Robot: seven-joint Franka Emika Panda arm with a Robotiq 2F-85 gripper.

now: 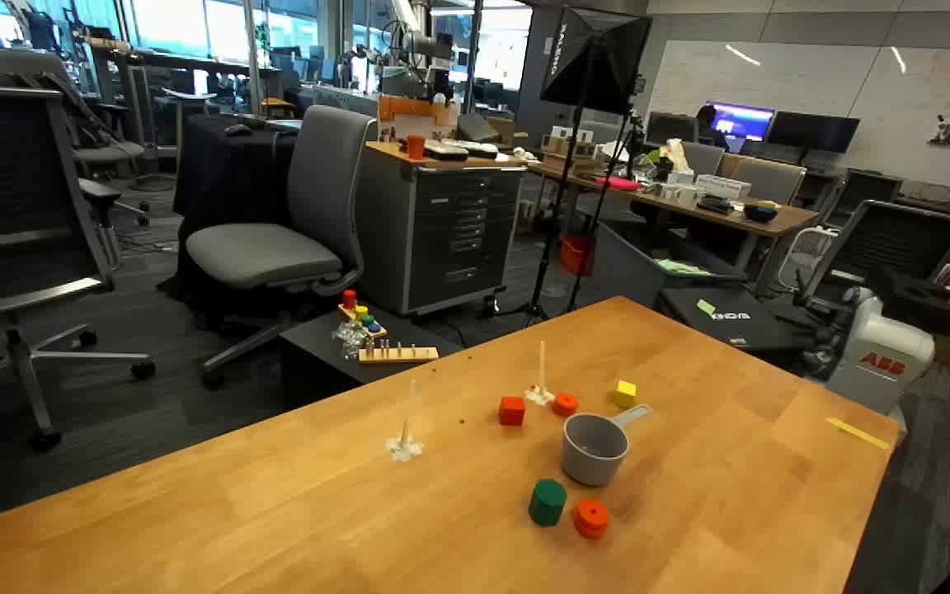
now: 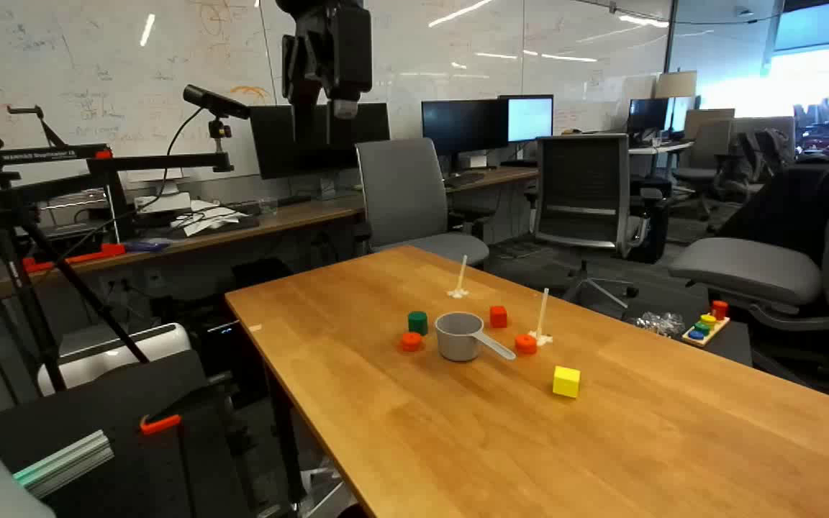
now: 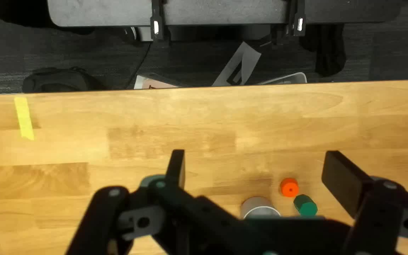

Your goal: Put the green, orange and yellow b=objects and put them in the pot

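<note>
A grey pot (image 1: 586, 472) with a handle stands upright on the wooden table. Beside it are a green cylinder (image 1: 547, 505) and a round orange piece (image 1: 591, 520). On the handle side lie another round orange piece (image 2: 526, 344) and a yellow cube (image 2: 566, 383); an orange-red cube (image 1: 511, 411) sits close by. High above the table in an exterior view hangs my gripper (image 2: 322, 133). Its fingers are wide apart in the wrist view, with nothing between them. Below, the gripper's body partly covers the pot (image 3: 251, 205) and hides the yellow cube there.
Two thin upright pegs (image 1: 542, 371) (image 2: 461, 273) rise from white blobs on the table near the pieces. A yellow tape strip (image 3: 24, 118) marks the table by its edge. Beyond the far edge, a low black stand carries a toy peg board (image 1: 398, 354).
</note>
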